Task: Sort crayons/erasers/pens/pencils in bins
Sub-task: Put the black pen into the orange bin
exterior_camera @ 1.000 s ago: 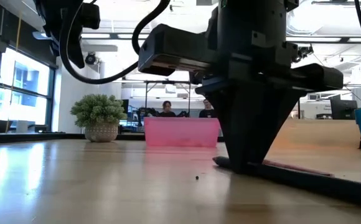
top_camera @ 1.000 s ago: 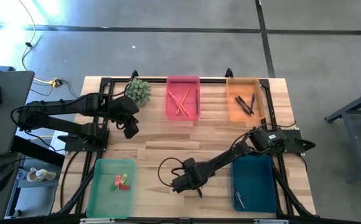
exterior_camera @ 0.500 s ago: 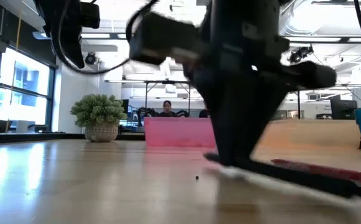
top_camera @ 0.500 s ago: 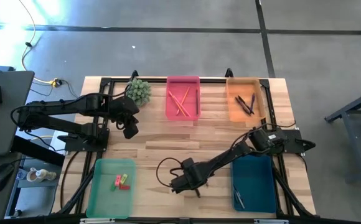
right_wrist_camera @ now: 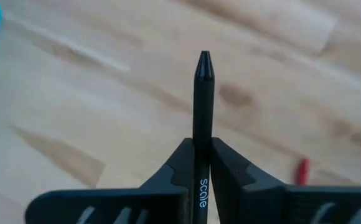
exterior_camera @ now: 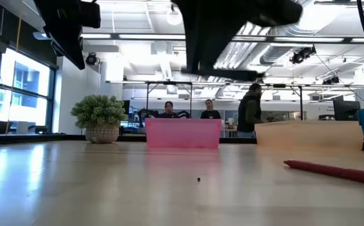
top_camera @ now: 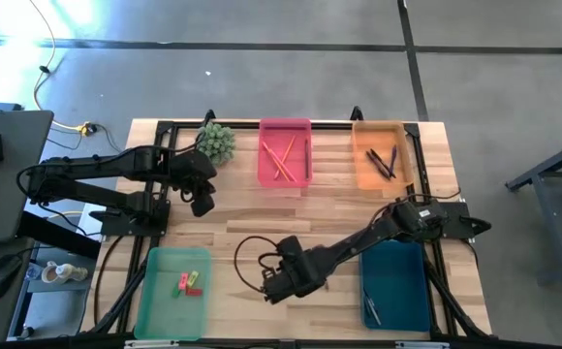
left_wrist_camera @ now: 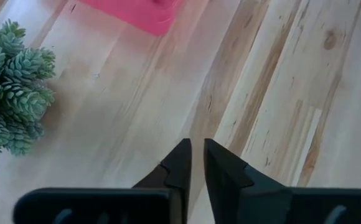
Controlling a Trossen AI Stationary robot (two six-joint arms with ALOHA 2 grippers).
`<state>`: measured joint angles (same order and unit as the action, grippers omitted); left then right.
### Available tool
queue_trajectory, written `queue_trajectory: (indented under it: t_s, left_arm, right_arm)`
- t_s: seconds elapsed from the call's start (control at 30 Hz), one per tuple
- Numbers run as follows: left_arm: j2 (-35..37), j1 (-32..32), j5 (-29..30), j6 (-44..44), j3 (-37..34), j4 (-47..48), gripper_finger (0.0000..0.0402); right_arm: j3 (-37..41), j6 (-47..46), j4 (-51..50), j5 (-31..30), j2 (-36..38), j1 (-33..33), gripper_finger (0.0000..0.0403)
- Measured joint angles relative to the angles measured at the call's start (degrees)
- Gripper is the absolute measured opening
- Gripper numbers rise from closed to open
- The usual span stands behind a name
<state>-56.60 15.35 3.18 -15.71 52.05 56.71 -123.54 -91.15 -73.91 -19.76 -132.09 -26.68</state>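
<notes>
Black pen (right_wrist_camera: pixel 203 106), clamped in right tool (right_wrist_camera: pixel 202 155)

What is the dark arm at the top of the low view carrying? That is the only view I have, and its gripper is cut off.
Observer: The right wrist view shows the right gripper shut on a black pen, with the tip pointing forward past the fingers.
Operator: Where over the table is it?
Observer: From above, it is near the table's front edge, between the light green bin and the teal bin.
Operator: And the other arm?
Observer: The left gripper holds nothing and hangs beside the potted plant at the back.
</notes>
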Motion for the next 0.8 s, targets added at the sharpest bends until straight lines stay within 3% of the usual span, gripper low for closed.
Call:
queue_trajectory:
  t_s: [0.33, 0.8]
  left_arm:
    - [0.0, 0.0, 0.0, 0.5, 0.0, -0.1, 0.0095]
    - [0.0, 0.0, 0.0, -0.6, 0.0, -0.5, 0.0110]
  right_arm:
    - [-9.0, -0.1, -16.0, -10.3, 0.2, 1.1, 0.0018]
    - [-9.2, 11.5, -16.1, -14.6, 1.7, 5.6, 0.0018]
